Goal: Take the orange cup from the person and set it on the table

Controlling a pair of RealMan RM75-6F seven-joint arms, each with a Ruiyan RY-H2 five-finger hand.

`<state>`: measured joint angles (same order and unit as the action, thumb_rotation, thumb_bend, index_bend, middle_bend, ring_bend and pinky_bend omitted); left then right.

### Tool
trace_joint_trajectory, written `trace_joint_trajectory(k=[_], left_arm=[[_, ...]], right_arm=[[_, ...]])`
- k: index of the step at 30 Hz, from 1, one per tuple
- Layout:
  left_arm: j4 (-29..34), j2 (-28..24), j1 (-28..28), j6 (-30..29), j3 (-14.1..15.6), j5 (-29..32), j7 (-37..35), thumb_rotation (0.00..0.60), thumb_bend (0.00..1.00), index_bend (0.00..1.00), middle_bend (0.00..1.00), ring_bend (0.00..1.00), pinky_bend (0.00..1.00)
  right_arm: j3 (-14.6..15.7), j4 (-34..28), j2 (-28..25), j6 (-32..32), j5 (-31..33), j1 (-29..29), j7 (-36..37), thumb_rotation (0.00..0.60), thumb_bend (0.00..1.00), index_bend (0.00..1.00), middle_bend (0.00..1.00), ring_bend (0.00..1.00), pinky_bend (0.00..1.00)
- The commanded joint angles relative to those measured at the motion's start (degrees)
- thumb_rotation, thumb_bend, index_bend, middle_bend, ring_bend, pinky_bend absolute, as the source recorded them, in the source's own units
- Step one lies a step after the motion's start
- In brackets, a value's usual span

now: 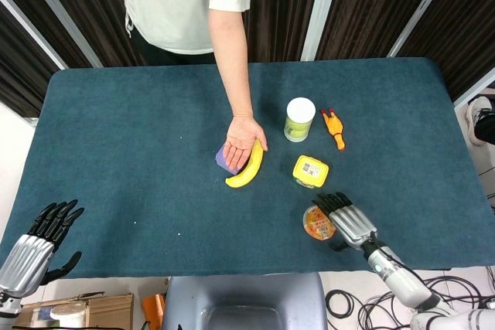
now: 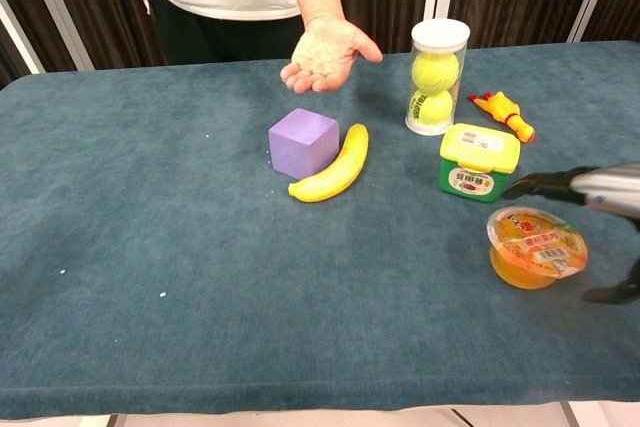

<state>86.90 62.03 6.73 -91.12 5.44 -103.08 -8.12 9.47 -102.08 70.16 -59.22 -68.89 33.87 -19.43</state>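
Observation:
The orange cup [image 2: 535, 248], a sealed jelly cup with a printed lid, stands on the table near its front right edge; the head view shows the cup [image 1: 317, 222] too. My right hand [image 1: 346, 221] lies just right of it with fingers spread apart, off the cup; in the chest view the hand [image 2: 592, 212] shows only at the right edge. My left hand [image 1: 37, 243] hangs off the table's front left corner, fingers spread and holding nothing. The person's hand [image 2: 324, 53] is held palm up and bare above the purple block.
A purple block [image 2: 302, 142] and a banana [image 2: 334, 165] lie mid-table. A tube of tennis balls [image 2: 436, 77], a yellow-lidded green tub [image 2: 478, 162] and an orange rubber chicken [image 2: 503, 111] sit at right. The table's front edge [image 2: 320, 402] is close to the cup.

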Motion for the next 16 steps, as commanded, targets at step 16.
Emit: trace_joint_trajectory(k=[16], left_arm=[[0.4,0.45,-0.97,-1.55,0.22,-1.12,2.21,0.6,0.38,0.0,0.0,0.0,0.07]], right_arm=[[0.43,7.09,-3.14,-45.57,-15.2,-33.3,8.72,0.6,0.15,0.0,0.0,0.0,0.0]])
